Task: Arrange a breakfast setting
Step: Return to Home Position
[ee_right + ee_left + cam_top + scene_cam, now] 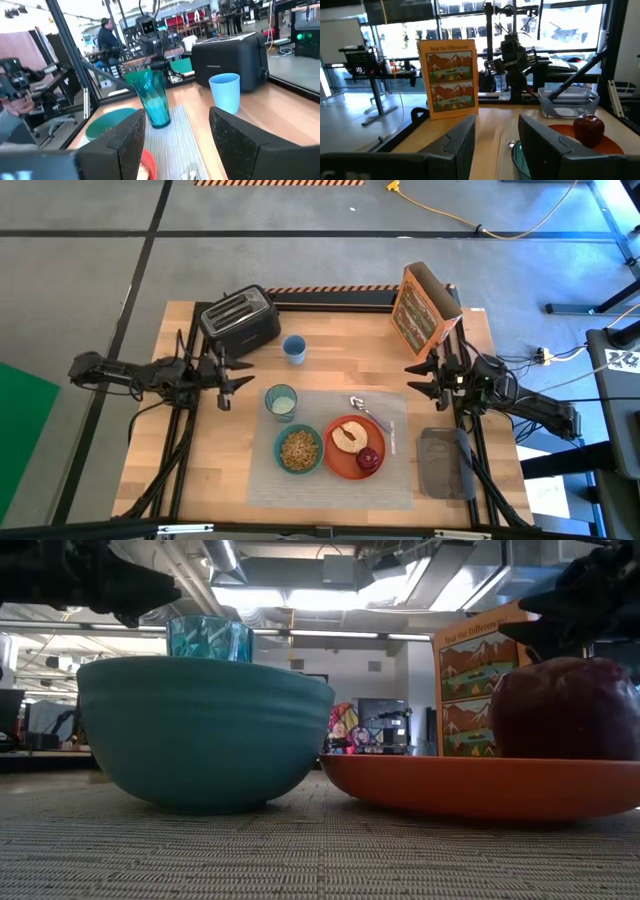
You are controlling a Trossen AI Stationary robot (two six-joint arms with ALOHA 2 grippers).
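Both claws stand open and empty — left claw point(226, 378) and right claw point(420, 376) flank the far corners of the placemat point(390, 485), seemingly parked clear so nothing gets knocked. Nearest, the teal bowl point(299, 449) sits just beside the orange plate point(336, 466) bearing toast point(348, 437) and apple point(369, 459); behind them are glass point(281, 402) and spoon point(362, 408), all inside the mat's edges. Beyond, bare counter point(340, 360) separates them from blue cup point(294, 348), toaster point(240, 320) and box point(420, 305).
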